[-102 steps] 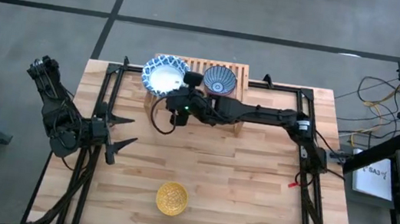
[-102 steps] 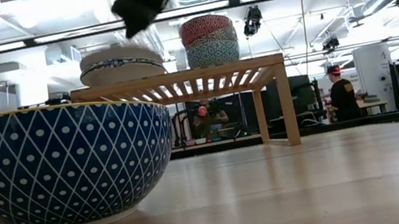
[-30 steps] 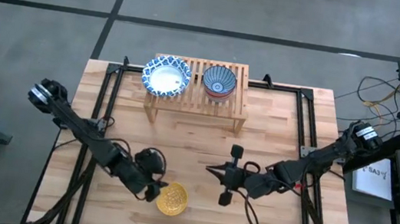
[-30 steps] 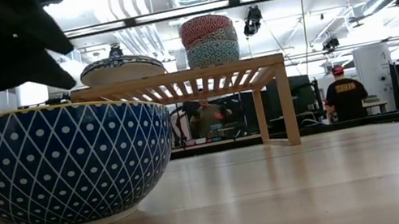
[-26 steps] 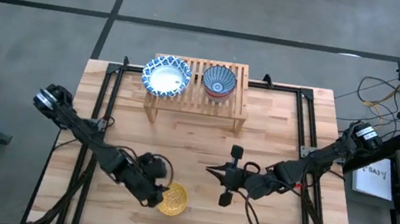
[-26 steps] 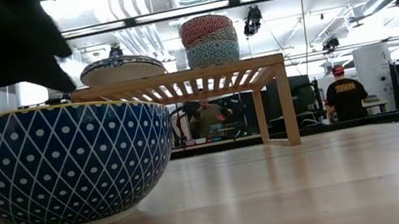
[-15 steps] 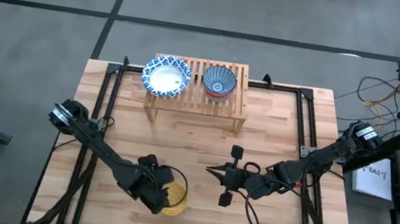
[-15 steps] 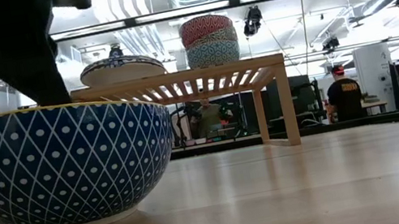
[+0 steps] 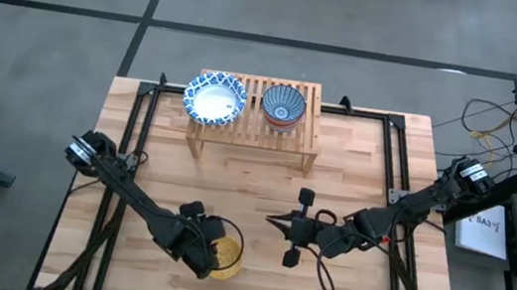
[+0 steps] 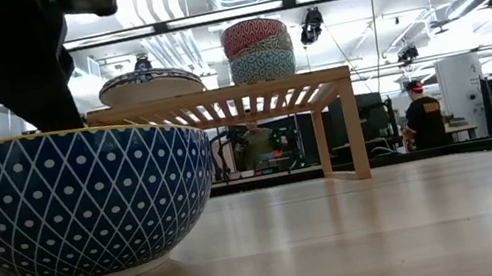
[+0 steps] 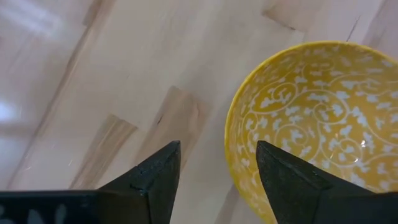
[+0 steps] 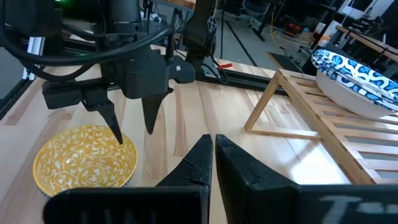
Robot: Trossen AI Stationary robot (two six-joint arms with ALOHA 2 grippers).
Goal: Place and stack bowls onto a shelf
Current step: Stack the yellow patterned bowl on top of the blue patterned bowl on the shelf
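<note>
one of our left gripper [image 12: 130,134] fingers [image 11: 289,180] sits inside the yellow bowl [image 9: 224,257], the other outside, jaws narrowing since a second ago but not yet clamped. bowl lies at six o'clock from the shelf [image 9: 300,131]; our right gripper [image 9: 280,224] waits, fingers together.

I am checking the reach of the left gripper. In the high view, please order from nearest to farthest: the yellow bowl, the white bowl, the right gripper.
1. Yellow bowl, at the left gripper, front of table.
2. Right gripper, mid-table.
3. White bowl, on the shelf at the back.
</note>
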